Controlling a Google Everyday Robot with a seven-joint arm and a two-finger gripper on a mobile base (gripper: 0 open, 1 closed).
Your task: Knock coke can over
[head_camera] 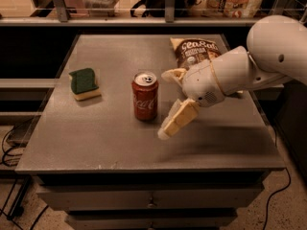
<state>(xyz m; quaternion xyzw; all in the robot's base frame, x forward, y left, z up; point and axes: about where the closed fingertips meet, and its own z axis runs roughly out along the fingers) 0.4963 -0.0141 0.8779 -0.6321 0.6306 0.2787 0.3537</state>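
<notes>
The red coke can (pixel 145 96) stands upright near the middle of the grey tabletop (pixel 96 138), its silver top showing. My gripper (pixel 164 104) is just to the right of the can, at about its height, a small gap apart from it. It is open and empty: one cream finger (pixel 173 75) points toward the can's top at the far side, the other finger (pixel 177 120) angles down toward the table at the near side. The white arm (pixel 249 66) reaches in from the right.
A brown chip bag (pixel 193 51) lies at the back right, partly behind the arm. A green-and-yellow sponge (pixel 84 83) sits left of the can. The table's front edge and drawers are below; shelves stand behind the table.
</notes>
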